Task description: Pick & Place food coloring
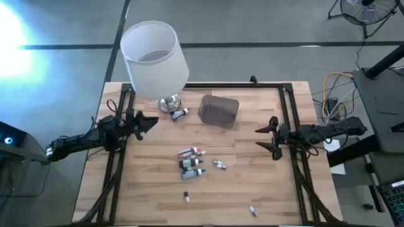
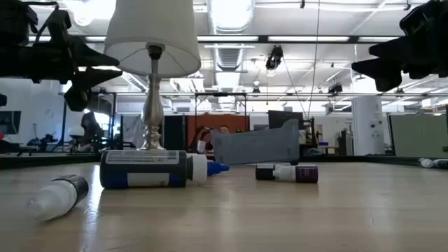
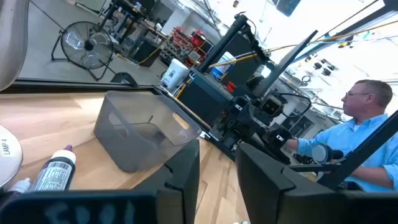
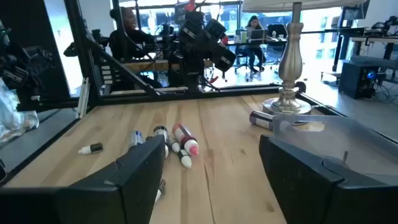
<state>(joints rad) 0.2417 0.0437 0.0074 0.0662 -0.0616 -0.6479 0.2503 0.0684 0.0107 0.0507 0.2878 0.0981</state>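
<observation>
- Right now my left end effector (image 1: 153,122) hovers at the bench's (image 1: 265,195) left edge and my right end effector (image 1: 264,137) at its right edge, both pointing inward, the left's fingers nearly closed, the right's spread, holding nothing.
- Most food coloring (image 1: 191,161) bottles lie on their sides mid-bench, long axes mostly across it; strays sit nearer the front, one beside the lamp (image 1: 154,60).
- Labels are unreadable.

High view: straight down, whole table (image 1: 252,189). Low view: table height, level, close to nearest bottles (image 2: 143,169). Left wrist view faces the grey box (image 3: 146,127); right wrist view faces the lamp (image 4: 290,87). All share lamp, box.
</observation>
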